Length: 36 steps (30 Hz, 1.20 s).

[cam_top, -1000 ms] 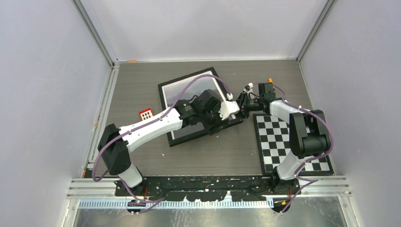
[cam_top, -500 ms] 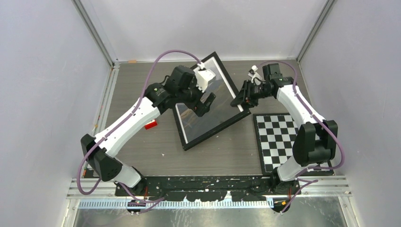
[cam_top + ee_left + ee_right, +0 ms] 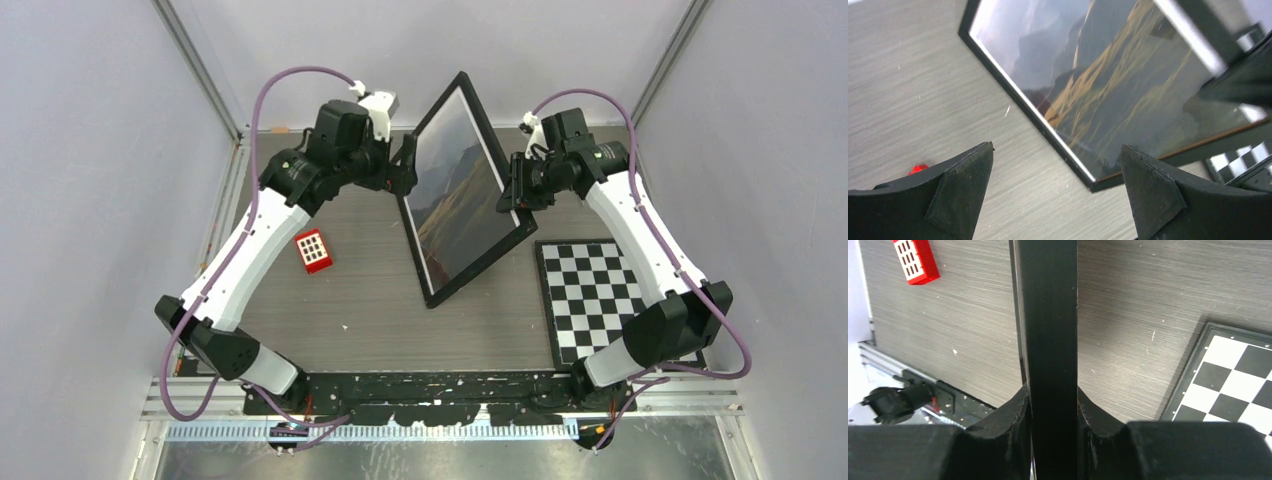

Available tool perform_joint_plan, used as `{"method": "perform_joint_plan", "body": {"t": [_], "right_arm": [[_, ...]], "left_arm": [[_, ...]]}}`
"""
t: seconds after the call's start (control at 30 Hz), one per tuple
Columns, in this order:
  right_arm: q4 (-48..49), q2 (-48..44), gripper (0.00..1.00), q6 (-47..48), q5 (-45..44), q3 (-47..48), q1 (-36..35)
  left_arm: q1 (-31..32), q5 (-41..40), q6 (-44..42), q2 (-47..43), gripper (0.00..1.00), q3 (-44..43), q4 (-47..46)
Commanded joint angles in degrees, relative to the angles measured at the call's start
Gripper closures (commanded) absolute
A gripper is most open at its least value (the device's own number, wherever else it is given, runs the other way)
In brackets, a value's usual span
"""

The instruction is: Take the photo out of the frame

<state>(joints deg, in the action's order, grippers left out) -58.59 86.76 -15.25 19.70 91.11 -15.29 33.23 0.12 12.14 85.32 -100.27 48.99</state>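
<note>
Red block (image 3: pixel 312 250) lies flat at left. Left gripper (image 3: pixel 405 168): jaws spread wide, empty, just beside the frame's left edge. Frame (image 3: pixel 480 265) is tilted steeply up, with the photo (image 3: pixel 455 195) inside it, facing left. Right gripper (image 3: pixel 513 192): jaws clamped on the frame's right rim. Checkerboard (image 3: pixel 610 300) lies flat at right.

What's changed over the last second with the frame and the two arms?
The frame rose from flat to steeply tilted, the right gripper clamping its edge. The left gripper let go, jaws open; photo still inside, red block and checkerboard unmoved.
</note>
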Motion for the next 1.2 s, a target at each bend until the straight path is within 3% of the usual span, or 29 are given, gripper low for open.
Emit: {"method": "perform_joint_plan", "body": {"t": [0.0, 0.33, 0.5, 0.7, 1.17], "right_arm": [[-4.02, -4.04, 1.0, 0.95, -16.16, 4.95, -3.72], [-6.11, -3.11, 1.0, -1.02, -37.92, 10.97, -17.3], [-8.7, 0.57, 1.0, 0.99, -42.31, 16.59, -20.83], [-11.36, 4.45, 1.0, 5.72, -48.45, 23.61, -24.79], [-10.17, 8.84, 1.0, 11.32, -61.72, 24.98, -35.41]], "left_arm": [[-0.89, -2.89, 7.02, 1.88, 0.0, -8.38, -0.96], [-1.09, -0.39, 19.87, 9.84, 0.0, -21.12, 1.06], [-1.44, 2.41, 22.3, 12.28, 0.0, -24.04, 1.42], [-4.24, 2.25, 24.17, 10.63, 0.0, -21.66, -0.2], [-11.3, 8.41, 36.46, 9.53, 0.0, -16.09, -5.31]]}}
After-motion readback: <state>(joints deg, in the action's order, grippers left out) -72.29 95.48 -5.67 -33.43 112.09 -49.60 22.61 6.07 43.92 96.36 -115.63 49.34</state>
